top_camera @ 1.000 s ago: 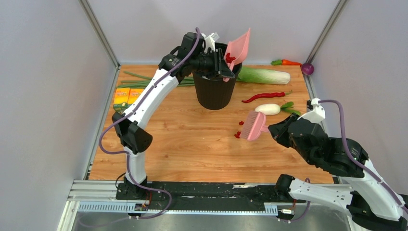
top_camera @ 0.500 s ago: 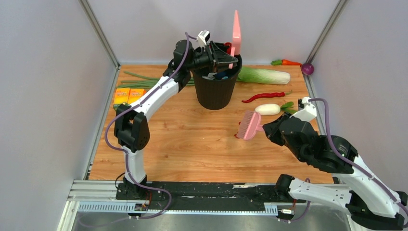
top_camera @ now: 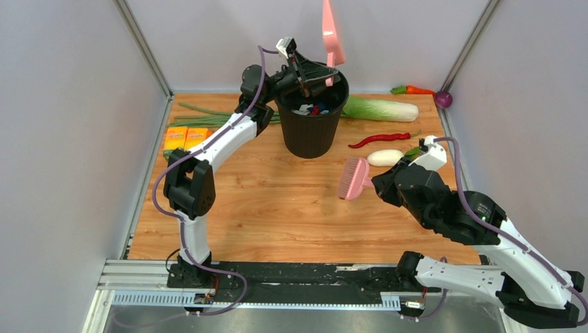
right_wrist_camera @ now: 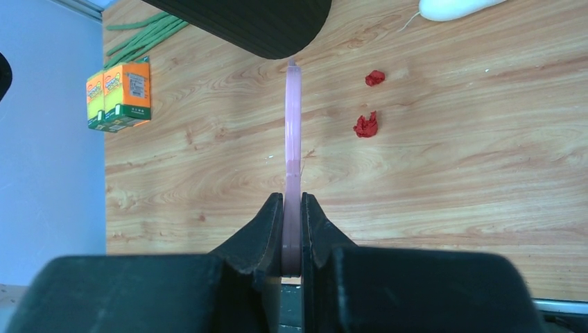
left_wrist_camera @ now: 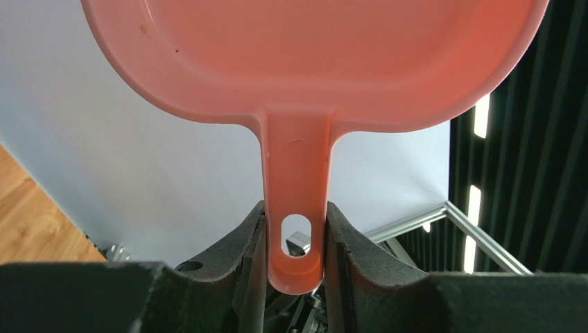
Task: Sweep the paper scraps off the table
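The left end effector (top_camera: 329, 71) is clenched on the handle of the pink dustpan (top_camera: 331, 33) and holds it upright, directly above the black bin (top_camera: 309, 132). In the left wrist view the handle sits tight between both fingers (left_wrist_camera: 243, 243). Inside the bin lie some white, blue and red bits.

The right end effector (top_camera: 376, 183) is on the near right side of the bin and grasps the pink brush (top_camera: 353, 178) by its handle. In the right wrist view the brush is seen edge-on between the closed fingers (right_wrist_camera: 267, 222).

Two red paper scraps (right_wrist_camera: 365, 125) rest on the tabletop (top_camera: 277, 208) on the near side of the bin, close together but apart from the brush. The top view does not show them; the brush head covers that place.

Right of the bin lie a red chili pepper (top_camera: 383, 139) and a white radish (top_camera: 385, 157).
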You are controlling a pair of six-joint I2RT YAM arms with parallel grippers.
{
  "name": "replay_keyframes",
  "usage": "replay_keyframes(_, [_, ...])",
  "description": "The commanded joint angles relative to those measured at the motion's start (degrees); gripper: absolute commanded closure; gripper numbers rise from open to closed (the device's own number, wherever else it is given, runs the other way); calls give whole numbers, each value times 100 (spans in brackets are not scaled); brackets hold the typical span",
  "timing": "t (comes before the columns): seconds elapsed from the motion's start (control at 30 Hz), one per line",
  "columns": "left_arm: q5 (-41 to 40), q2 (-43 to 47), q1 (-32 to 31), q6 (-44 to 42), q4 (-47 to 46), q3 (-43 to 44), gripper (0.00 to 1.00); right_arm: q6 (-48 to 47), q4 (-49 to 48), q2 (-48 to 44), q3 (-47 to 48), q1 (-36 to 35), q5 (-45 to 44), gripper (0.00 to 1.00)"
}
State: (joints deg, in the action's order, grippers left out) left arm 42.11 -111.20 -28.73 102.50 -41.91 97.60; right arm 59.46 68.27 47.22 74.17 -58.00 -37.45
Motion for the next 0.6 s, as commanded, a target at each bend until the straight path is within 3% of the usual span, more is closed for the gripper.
replay_keyframes(0.0, [209, 659, 17, -893, 1011, 284, 100, -303, -323, 15, 176, -10, -271, 100])
replay_keyframes(0.1, [281, 915, -27, -2047, 2788, 820, 100, -619, -314, 138, 413, -10, -534, 100])
replay_keyframes(0.13, [237, 1003, -53, -2693, 3759, 1126, 100, -811, -314, 208, 501, -1, -666, 100])
replay_keyframes(0.3, [-552, 1266, -448, -5016, 7155, 2051, 100, -1401, -314, 664, 905, -1, -1062, 100])
replay_keyframes(0.47, [-1502, 1601, -896, -6161, 8926, 2254, 100, -2139, -306, 1209, 1038, 157, -1344, 100])
replay_keyframes(0.57, [-2187, 1750, -1196, -6795, 9935, 2438, 100, -2482, -376, 1464, 1064, 516, -1038, 100])
